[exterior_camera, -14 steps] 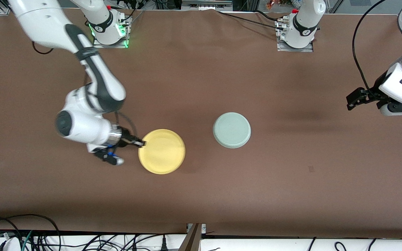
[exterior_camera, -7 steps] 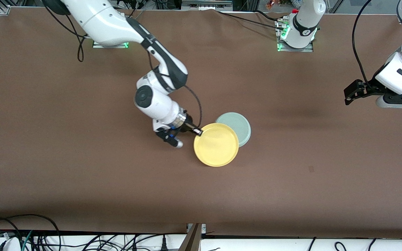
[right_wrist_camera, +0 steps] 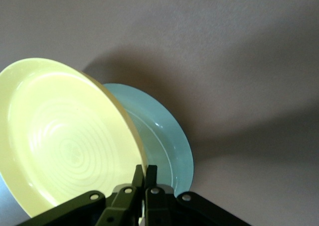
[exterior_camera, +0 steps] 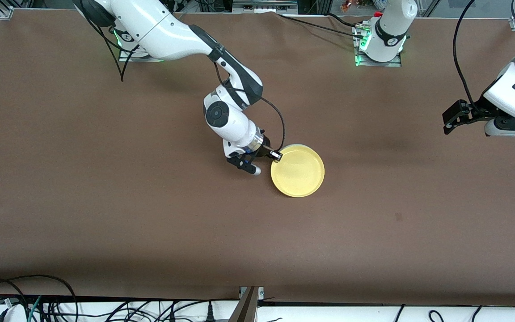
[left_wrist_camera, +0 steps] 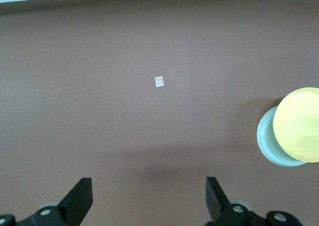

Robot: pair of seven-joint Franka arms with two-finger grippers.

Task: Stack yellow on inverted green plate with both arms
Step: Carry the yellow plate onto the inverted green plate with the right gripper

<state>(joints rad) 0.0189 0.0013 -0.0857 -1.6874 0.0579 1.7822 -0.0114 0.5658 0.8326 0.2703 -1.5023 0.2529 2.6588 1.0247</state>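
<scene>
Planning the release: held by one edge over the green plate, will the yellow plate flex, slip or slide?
The yellow plate probably stays stiff: the right hand carries it by its rim without visible sag. Its smooth surface may slip. Released, it could slide on the green plate.

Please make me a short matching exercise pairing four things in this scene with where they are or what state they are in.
Things:
1. yellow plate
2. green plate
3. right tool
4. left tool

States:
A. open, holding nothing, waiting over the left arm's end of the table
B. shut on a plate's rim
C. held above the other plate, covering most of it
D. on the table, mostly hidden under the other plate

Pairs: 1-C, 2-D, 3-B, 4-A
</scene>
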